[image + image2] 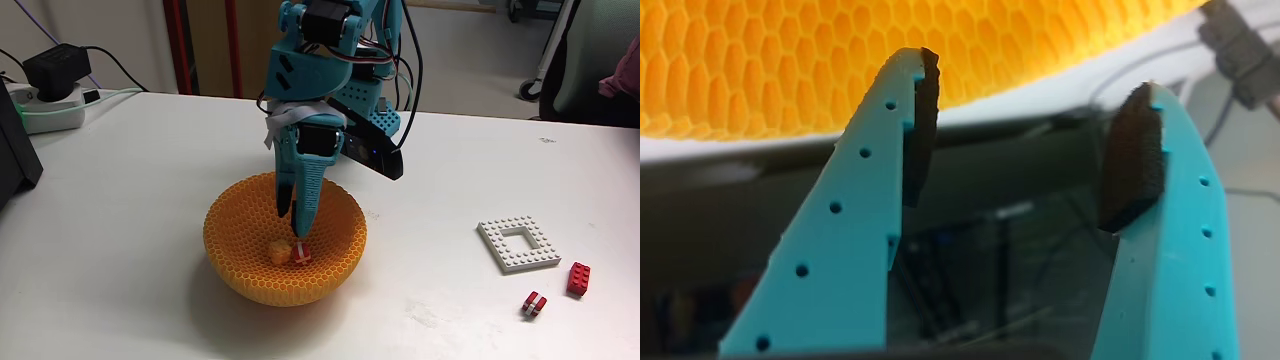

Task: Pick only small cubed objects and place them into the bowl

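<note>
Fingers (300, 232) spread apart, empty, tips down inside the orange honeycomb bowl (232, 262) – the next red-and-white cube (534, 304) lies well to the fixed view's right, on the desk (120, 280) beside the red brick (578, 278)

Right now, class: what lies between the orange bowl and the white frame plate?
In the fixed view, only bare white table separates the bowl from the frame plate.

Office or lab — white table (120, 240), power strip (50, 100), chair base (530, 90).
</note>
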Motion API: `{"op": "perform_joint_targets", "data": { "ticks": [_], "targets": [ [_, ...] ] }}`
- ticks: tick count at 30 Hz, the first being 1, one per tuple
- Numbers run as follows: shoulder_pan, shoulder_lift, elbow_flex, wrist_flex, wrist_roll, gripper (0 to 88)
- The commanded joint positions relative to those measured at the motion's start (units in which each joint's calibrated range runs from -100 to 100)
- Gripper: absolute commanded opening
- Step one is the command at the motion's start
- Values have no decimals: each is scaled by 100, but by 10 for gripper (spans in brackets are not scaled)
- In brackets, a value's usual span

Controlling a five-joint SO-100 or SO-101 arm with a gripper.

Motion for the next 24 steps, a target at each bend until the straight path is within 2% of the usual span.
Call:
{"op": "perform_joint_targets", "data": {
  "ticks": [1,5,9,13,20,24],
  "targets": [
    [-60,-259,-394,203,-29,285],
    [-964,-866,-1107,916,-200,270],
    [-2744,-884,-2080,1524,-532,266],
    [-4151,-203,-2532,1463,-840,267],
    [-5390,1805,-3110,1133,-1495,262],
    [-5651,2695,-3534,1176,-1695,256]
  ]
}}
